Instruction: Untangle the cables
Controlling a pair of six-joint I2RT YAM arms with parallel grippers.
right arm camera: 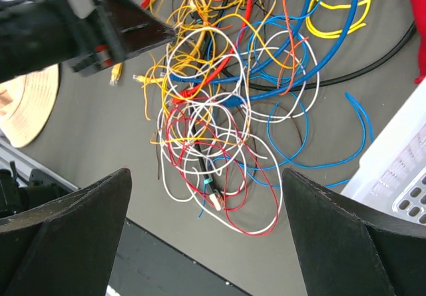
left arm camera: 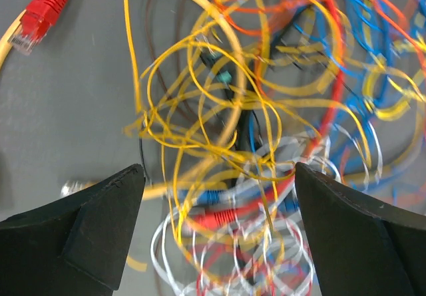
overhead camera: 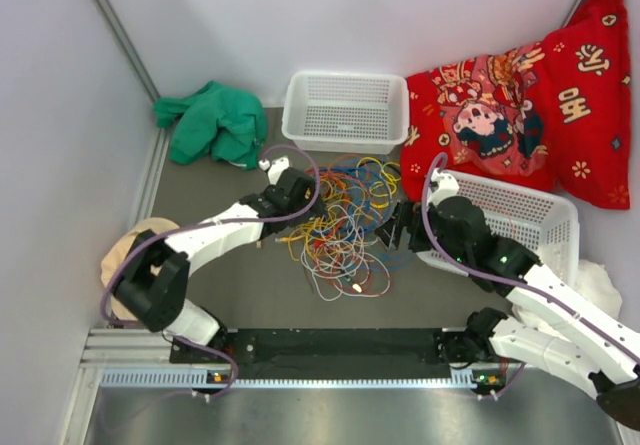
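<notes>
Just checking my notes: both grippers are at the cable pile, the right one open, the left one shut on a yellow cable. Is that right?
Not quite. The left gripper is open too and holds nothing: the left wrist view shows its jaws wide apart above the cables. The right gripper is open at the cables, as you said.

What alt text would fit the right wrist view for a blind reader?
A tangle of cables in yellow, orange, red, blue and white lies on a grey table, framed below by the open right gripper. The left gripper shows at top left, and a white basket at the right edge.
</notes>
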